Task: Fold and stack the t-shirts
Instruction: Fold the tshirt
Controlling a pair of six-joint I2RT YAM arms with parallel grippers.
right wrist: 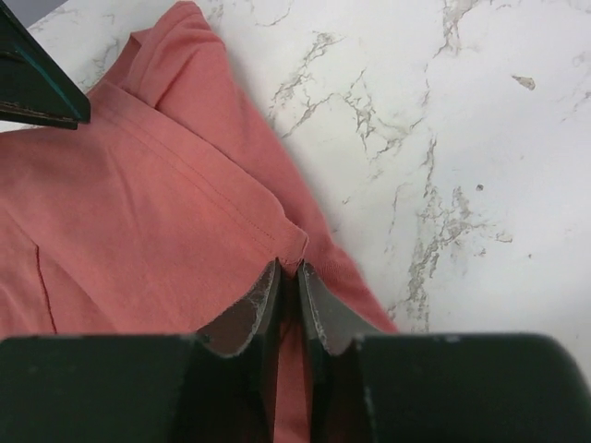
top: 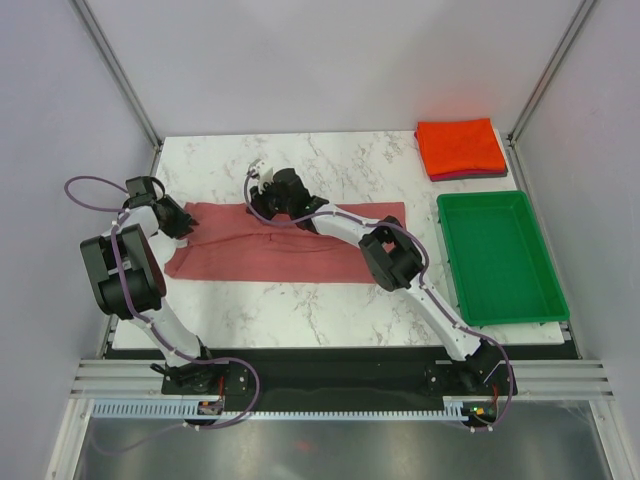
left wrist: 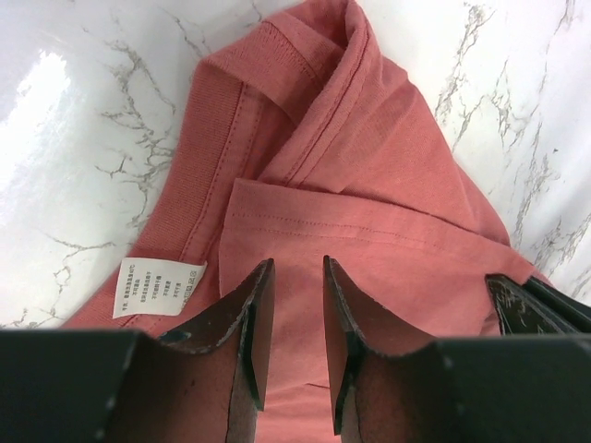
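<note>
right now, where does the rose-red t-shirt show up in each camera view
top external: the rose-red t-shirt lies as a long strip across the middle of the table.
left wrist: it fills the centre and right, with a white care label at lower left.
right wrist: it covers the left half, its edge running down to bottom centre.
shared landmark: the white marble tabletop around it.

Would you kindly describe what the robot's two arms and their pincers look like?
The left arm and right arm share one design: white tubular links between bulky black joint housings, on black bases. A purple cable loops along each. The left pincer and right pincer each have two flat, tapering black fingers with scuffed, whitish-worn inner faces.
</note>
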